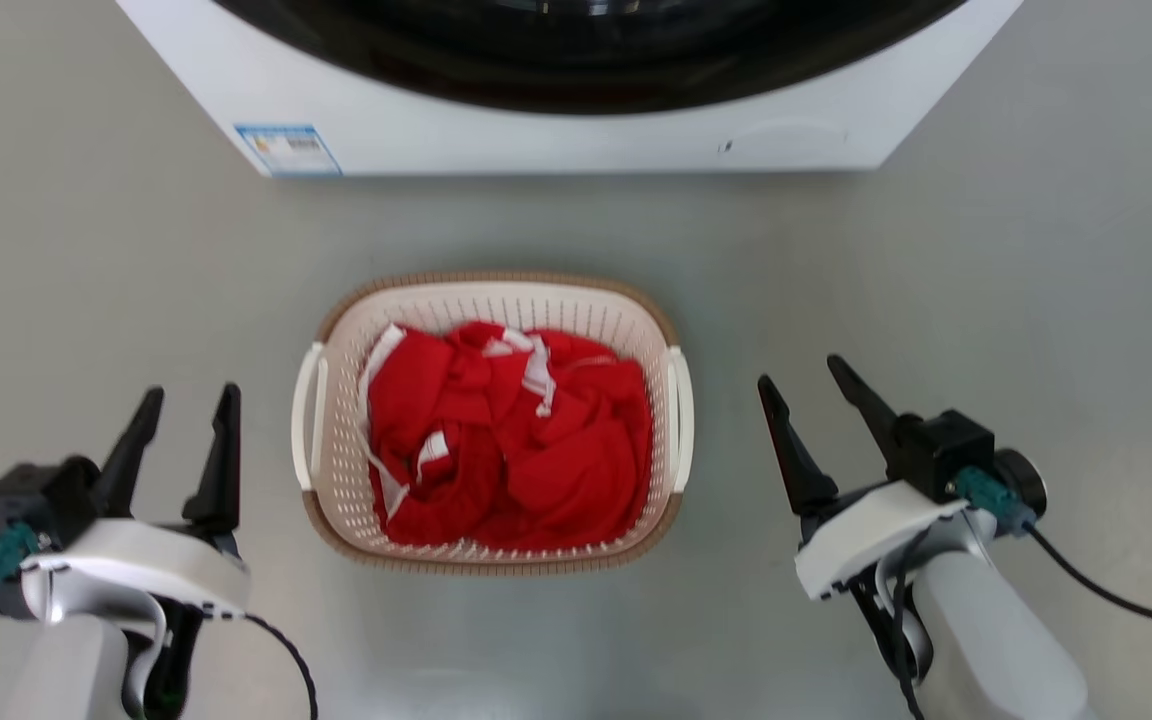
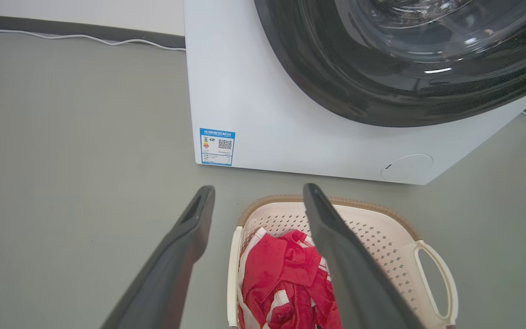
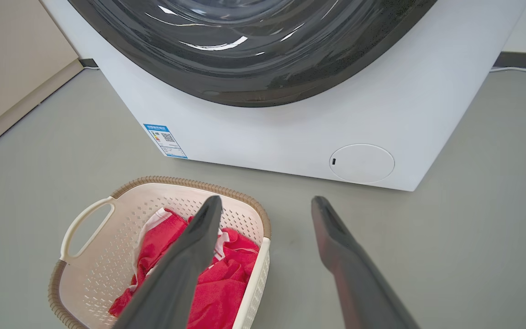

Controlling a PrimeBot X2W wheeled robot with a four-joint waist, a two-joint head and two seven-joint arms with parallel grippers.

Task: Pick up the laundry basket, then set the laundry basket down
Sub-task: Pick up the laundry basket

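The left gripper (image 1: 191, 392) and right gripper (image 1: 798, 372) are held spread wide, grasping nothing. Between them, touched by neither, the laundry basket (image 1: 336, 470) of red clothing (image 1: 506, 450) is set on smooth grey floor (image 1: 86, 250); ahead of both, a white washing machine (image 1: 556, 140) is seen.
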